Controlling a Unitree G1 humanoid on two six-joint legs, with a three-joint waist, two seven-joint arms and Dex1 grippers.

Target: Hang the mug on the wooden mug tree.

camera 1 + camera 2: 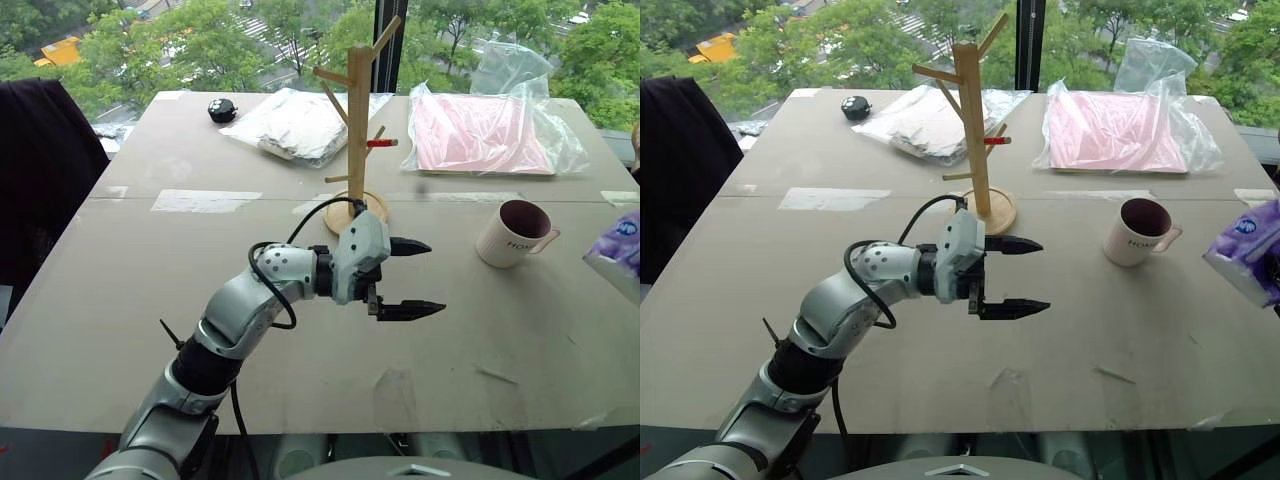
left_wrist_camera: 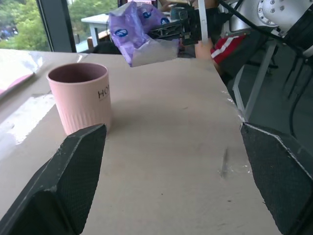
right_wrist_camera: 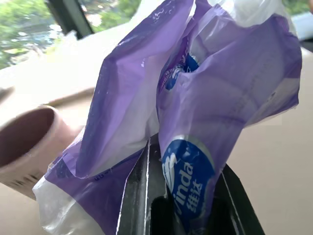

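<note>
The left pincer (image 1: 408,278) hangs closest to the camera, over the middle of the worktop (image 1: 150,330), pointing off to the right with its two black fingers spread wide and nothing between them. A bit further out and to the right, the mug (image 1: 511,233) stands upright on the worktop, maroon inside showing, handle sticking out to the right, well apart from that pincer. Just right of the mug, at the edge of the head views, there's the purple-white tissue pack (image 1: 617,251) held up off the surface; the right pincer (image 3: 181,196) is clenched on its crinkly wrapper. Behind the left pincer, the wooden mug tree (image 1: 357,140) stands on its round base, every peg bare, including the red-tipped one. Furthest back there's a small black thing (image 1: 221,110), a clear bag of white stuff (image 1: 300,125) and a clear bag with something pink (image 1: 485,135).
</note>
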